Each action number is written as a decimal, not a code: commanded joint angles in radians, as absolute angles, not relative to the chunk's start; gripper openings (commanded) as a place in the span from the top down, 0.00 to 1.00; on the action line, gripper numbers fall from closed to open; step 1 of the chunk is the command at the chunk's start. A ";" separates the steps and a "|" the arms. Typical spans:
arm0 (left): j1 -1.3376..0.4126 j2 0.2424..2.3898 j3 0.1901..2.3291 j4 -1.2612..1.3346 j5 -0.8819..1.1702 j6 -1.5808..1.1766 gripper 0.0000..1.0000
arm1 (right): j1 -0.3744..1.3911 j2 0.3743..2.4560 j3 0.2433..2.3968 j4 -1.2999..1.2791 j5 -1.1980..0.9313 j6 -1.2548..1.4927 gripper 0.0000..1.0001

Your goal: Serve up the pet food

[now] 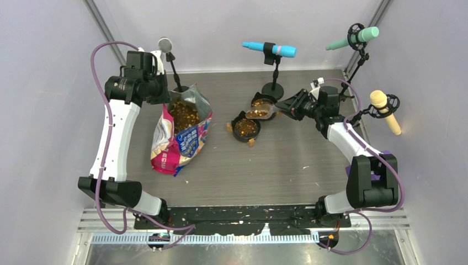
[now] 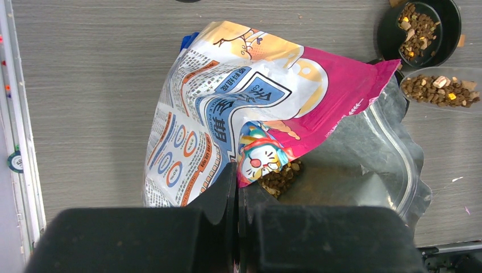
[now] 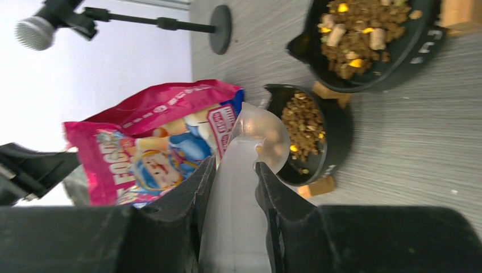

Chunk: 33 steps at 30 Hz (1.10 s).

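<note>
The pink-and-blue bag (image 1: pixel 182 132) stands open at the left, with brown pet food (image 1: pixel 184 113) showing inside. My left gripper (image 2: pixel 237 182) is shut on the bag's rim, next to pellets (image 2: pixel 279 176) in its mouth. My right gripper (image 3: pixel 235 165) is shut on the handle of a clear scoop (image 3: pixel 239 193). The scoop (image 1: pixel 259 114) carries kibble (image 2: pixel 440 90) and hangs over two black bowls. The near bowl (image 1: pixel 246 139) and the far bowl (image 1: pixel 265 96) both hold kibble.
Microphones on stands ring the back: a silver one (image 1: pixel 164 44) behind the bag, a blue one (image 1: pixel 270 49) with its round base (image 1: pixel 272 89) behind the bowls, a green one (image 1: pixel 353 38) and a yellow one (image 1: pixel 384 110) at the right.
</note>
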State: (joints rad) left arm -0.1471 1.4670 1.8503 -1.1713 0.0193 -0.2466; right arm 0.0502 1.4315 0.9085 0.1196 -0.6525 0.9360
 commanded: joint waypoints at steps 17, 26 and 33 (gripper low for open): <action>-0.139 1.414 1.887 -1.108 0.041 -0.244 1.00 | 0.193 1.442 1.140 -0.286 -0.317 0.553 0.95; -0.138 1.404 1.869 -1.104 0.041 -0.242 1.00 | 0.201 1.406 1.162 -0.334 -0.253 0.519 0.95; -0.138 1.398 1.861 -1.100 0.045 -0.245 1.00 | 0.201 1.377 1.161 -0.325 -0.307 0.532 0.95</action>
State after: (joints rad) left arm -0.1436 1.4666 1.8500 -1.1709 0.0200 -0.2466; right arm 0.1986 1.4307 1.1225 -0.3443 -0.2882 0.5434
